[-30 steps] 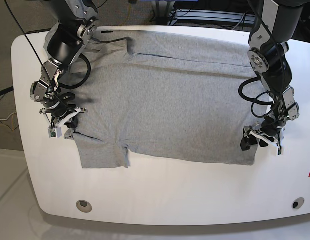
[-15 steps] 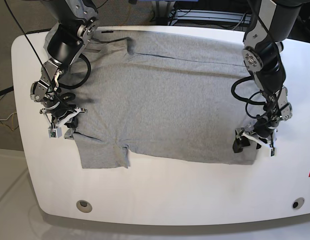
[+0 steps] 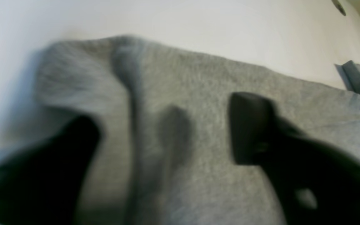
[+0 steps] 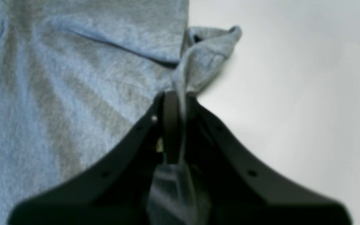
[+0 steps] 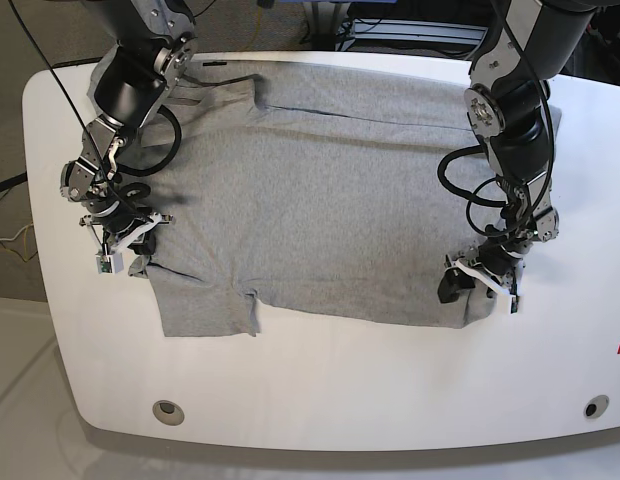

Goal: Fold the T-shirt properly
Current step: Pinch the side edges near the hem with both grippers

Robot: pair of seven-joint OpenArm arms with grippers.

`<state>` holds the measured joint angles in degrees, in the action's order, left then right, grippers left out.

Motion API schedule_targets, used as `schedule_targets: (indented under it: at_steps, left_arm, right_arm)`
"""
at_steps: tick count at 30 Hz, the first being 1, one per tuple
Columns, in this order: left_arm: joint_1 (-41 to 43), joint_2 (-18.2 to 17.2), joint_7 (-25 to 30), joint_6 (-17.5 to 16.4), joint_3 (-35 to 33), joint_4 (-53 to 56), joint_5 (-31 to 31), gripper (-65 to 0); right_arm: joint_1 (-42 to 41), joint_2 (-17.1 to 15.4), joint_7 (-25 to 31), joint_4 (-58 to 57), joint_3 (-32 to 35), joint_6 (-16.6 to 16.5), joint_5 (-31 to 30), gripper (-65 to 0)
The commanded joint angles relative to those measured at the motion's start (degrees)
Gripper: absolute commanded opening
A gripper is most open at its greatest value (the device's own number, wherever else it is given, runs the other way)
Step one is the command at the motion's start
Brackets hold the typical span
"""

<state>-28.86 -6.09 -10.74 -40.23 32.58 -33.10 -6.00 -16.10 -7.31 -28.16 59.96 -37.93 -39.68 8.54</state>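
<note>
Left end effector (image 5: 477, 279): sits low over the hem corner of the T-shirt (image 5: 330, 200), on the right side of the base view. In the left wrist view its two dark fingers (image 3: 248, 128) stand apart with grey cloth bunched into a ridge between them; whether they pinch that cloth cannot be told.
Right end effector (image 4: 175, 103): clenched on a pinch of T-shirt fabric at the sleeve edge, on the left side of the base view. The right wrist view shows the cloth drawn up into the closed tips, with a small fold of fabric flaring just beyond them.
T-shirt: heather grey, spread mostly flat across the middle of the surface (image 5: 320, 380), plain side showing. One short sleeve lies at the near left; the collar end is at the far left under the right arm.
T-shirt edges: near hem runs roughly straight from the sleeve to the left end effector; the corner there is rumpled.
Surface: white, with rounded corners, bare along the near edge.
Near corners of surface: a small round fitting (image 5: 168, 410) at near left, another (image 5: 590, 407) at near right.
</note>
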Motion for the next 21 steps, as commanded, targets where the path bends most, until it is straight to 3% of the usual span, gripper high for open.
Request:
schedule_targets:
  at_steps: [1,2,3,14,21]
  left_arm:
    - [-0.63,-0.29,-2.22,0.23,0.08,-0.26,-1.43,-51.8]
    - [-0.63,-0.37,-2.22,0.23,0.08,-0.26,-1.43,-60.7]
    - [-0.72,-0.46,-2.22,0.23,0.08,-0.26,-1.43,-65.0]
    - [-0.90,-3.89,-2.31,0.23,0.26,-1.75,-1.25,-62.5]
    - [-0.98,-3.98,-2.31,0.23,0.26,-5.36,-1.25,-62.5]
  right_arm:
    - [0.58,-0.03,-5.73,-0.32,0.00,-0.32,3.29,-63.7]
    - [0.58,-0.03,-5.73,-0.32,0.00,-0.32,3.20,-63.7]
    - [0.58,-0.03,-5.73,-0.32,0.00,-0.32,3.11,-63.7]
    - [-1.35,0.23,-5.82,-0.49,0.17,-0.32,3.20,-63.7]
    - [-4.69,1.20,-5.90,-0.67,0.26,-0.32,3.38,-63.7]
